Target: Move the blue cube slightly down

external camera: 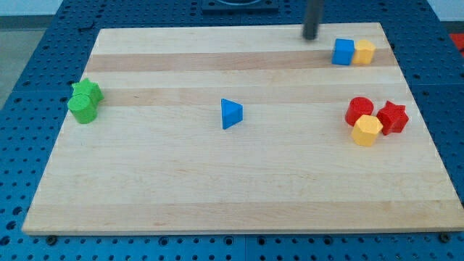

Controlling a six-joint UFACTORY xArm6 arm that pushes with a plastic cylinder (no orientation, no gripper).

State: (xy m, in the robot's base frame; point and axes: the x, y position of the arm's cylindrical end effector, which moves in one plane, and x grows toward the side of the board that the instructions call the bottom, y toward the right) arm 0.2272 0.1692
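At the view's top, the frame edge cuts off the rod; it carries no pincer. My tip (311, 36) sits just up-left of the blue cube (343, 51), apart.

The wooden board (239, 181) carries 8 blocks. A blue cube (343, 51) touches a yellow block (364, 52) near the view's top right; a blue triangle (230, 114) lies mid-board. 2 green blocks (85, 101) sit left, and 2 red blocks (375, 114) and a yellow hexagon (366, 130) sit right.

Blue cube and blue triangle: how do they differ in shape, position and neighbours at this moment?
Shape: the blue cube is box-like; the blue triangle is a wedge pointing to the view's right.
Position: the cube sits near the view's top right; the triangle lies mid-board.
Neighbours: the cube touches a yellow block; the triangle stands alone.
My tip is just up-left of the cube, far from the triangle.
Both are the same blue.
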